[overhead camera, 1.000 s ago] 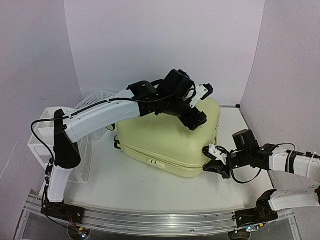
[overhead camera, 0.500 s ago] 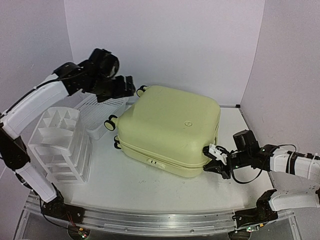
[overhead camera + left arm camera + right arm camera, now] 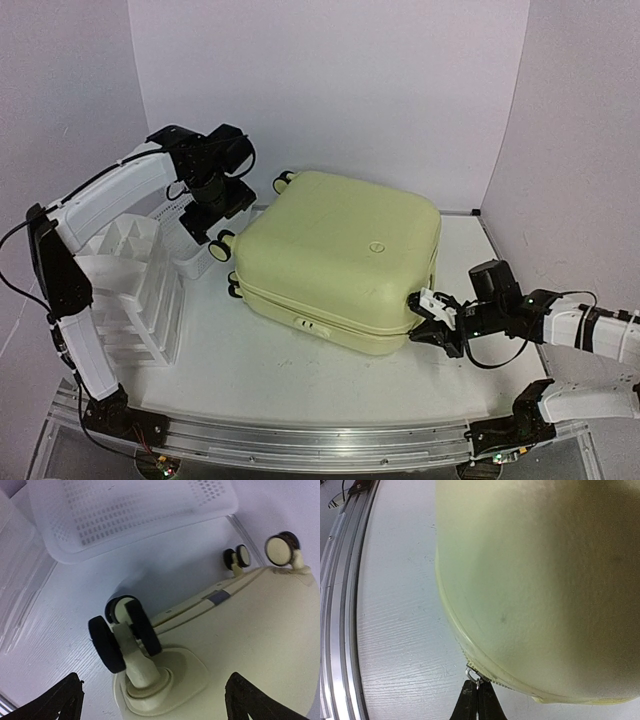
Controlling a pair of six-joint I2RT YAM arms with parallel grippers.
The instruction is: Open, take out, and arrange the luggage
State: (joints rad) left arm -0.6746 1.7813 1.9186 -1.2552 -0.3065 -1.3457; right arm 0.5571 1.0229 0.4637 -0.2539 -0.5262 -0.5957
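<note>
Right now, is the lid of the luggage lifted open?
No, the luggage lies shut, its two pale yellow shells meeting along the seam on the near side.

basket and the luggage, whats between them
Left wrist view: only bare white table between the basket and the luggage, whose caster wheels jut into that gap.

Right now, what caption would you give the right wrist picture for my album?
Right end effector, shut, pinching the zipper pull at the corner of the pale yellow luggage.
</note>
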